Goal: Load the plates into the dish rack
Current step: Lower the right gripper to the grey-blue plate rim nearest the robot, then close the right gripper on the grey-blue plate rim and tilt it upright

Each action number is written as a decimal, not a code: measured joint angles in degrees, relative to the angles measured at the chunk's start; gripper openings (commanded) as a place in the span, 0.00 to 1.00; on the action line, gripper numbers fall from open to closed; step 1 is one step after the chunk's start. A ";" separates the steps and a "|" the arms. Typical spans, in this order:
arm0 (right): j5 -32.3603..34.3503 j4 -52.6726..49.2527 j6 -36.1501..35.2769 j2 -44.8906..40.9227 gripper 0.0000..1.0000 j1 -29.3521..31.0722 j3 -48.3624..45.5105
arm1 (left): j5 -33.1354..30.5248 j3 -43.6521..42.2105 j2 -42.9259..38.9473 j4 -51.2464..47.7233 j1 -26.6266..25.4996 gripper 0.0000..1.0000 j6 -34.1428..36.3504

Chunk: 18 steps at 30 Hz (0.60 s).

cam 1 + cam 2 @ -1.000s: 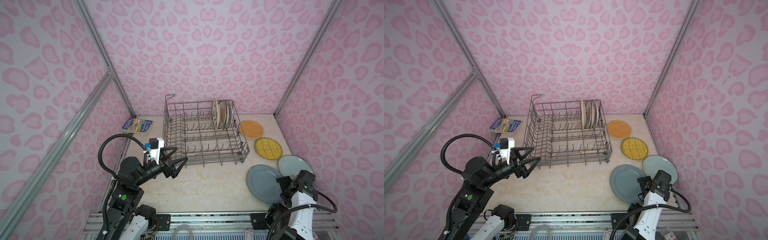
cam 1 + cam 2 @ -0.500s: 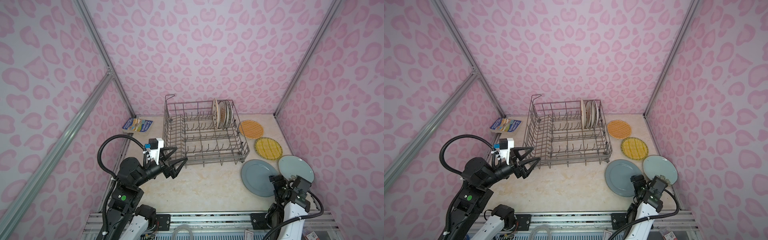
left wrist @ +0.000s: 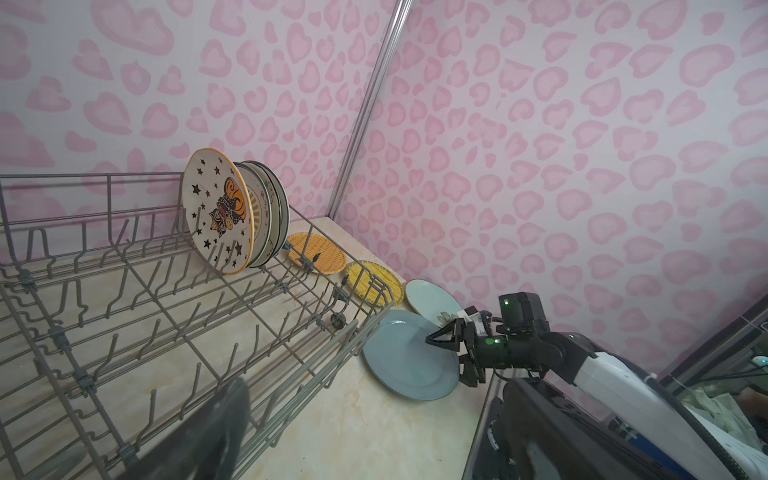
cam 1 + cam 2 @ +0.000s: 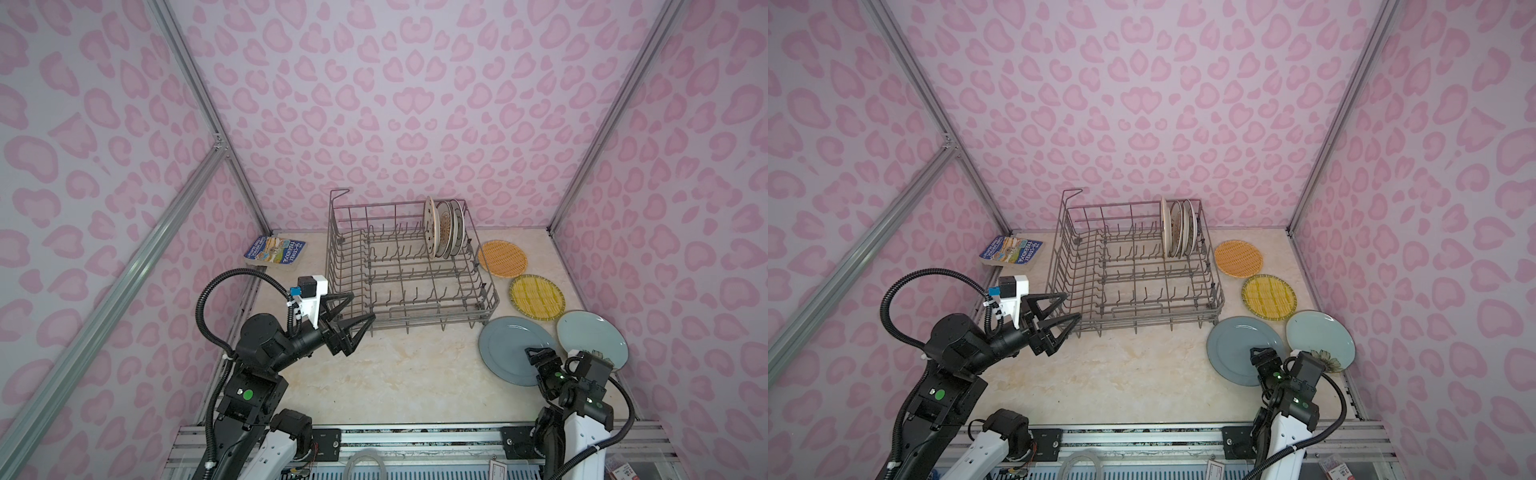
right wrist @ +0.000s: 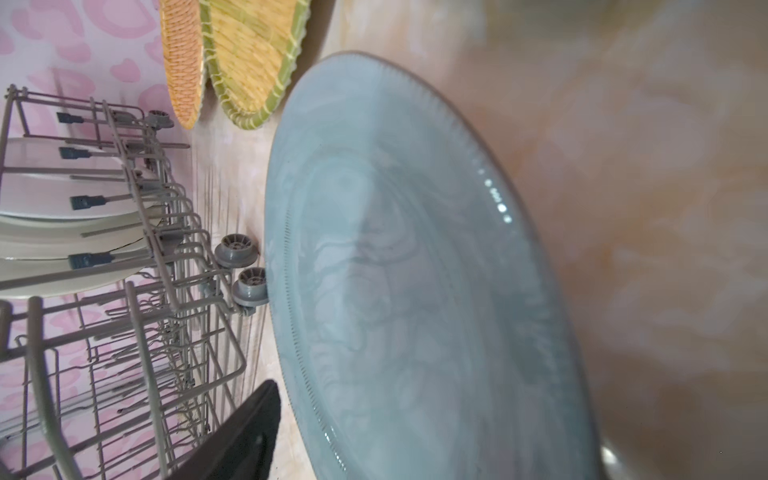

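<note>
At the far right corner of the dish rack (image 4: 415, 319) we have four plates (image 4: 442, 228) standing, four waiting on the desk (image 4: 395, 374) (orange (image 4: 502, 258), yellow (image 4: 536, 297), pale blue-green (image 4: 592, 338), grey-blue plate (image 4: 509, 345)), our right gripper (image 4: 534, 357) gaping astride that last rim, left gripper (image 4: 363, 306) spread, empty.

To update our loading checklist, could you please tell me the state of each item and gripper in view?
dish rack, holding four plates
starred plate, on edge in rack
black-rimmed plates, on edge behind it
orange plate, flat on table
yellow plate, flat on table
grey-blue plate, on table, unloaded
pale blue-green plate, flat on table
book, closed
left gripper, open, empty
right gripper, open, straddling grey-blue plate's rim
</note>
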 measured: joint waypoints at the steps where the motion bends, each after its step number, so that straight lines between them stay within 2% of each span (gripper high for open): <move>1: -0.48 0.59 0.00 -0.02 0.77 0.50 0.39 | -0.17 0.00 0.00 -0.17 0.00 0.97 0.00; 5: -1.57 1.60 0.02 0.22 0.69 1.95 1.64 | -0.17 0.00 0.00 -0.52 0.00 0.97 0.04; 11: -2.21 4.02 1.40 0.74 0.47 2.38 1.79 | -0.17 0.00 -0.02 -0.57 0.00 0.97 0.07; 13: -2.23 4.39 2.03 0.81 0.37 2.64 1.79 | -0.17 0.00 -0.13 -0.57 0.00 0.97 0.07; 18: -2.14 4.96 3.13 1.09 0.21 3.34 2.27 | -0.17 0.00 -0.74 -0.59 0.00 0.97 0.09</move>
